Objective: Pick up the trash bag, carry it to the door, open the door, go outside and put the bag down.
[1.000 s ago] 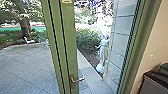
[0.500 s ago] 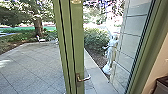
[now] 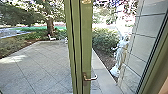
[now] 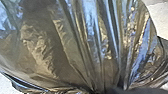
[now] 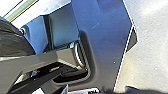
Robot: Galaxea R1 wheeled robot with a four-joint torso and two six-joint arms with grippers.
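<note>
The bag [image 4: 75, 50] is close to the left wrist camera, its pleats converging; whether either gripper's jaws are wide, narrow or holding it cannot be told. The door [image 3: 86, 45] bears a handle [image 3: 90, 78]; paving [image 3: 42, 67] extends outside.

A building's patio doorway [image 3: 155, 66] is being faced here: a green door [image 3: 86, 50] with lever handle [image 3: 93, 78] is backed by paving [image 3: 40, 67], shrubs [image 3: 105, 40], a tree trunk [image 3: 50, 27].

Green door [image 3: 86, 50], grey paving [image 3: 42, 65] with crossing lines, dark trash bag [image 4: 67, 50] streaked blue
</note>
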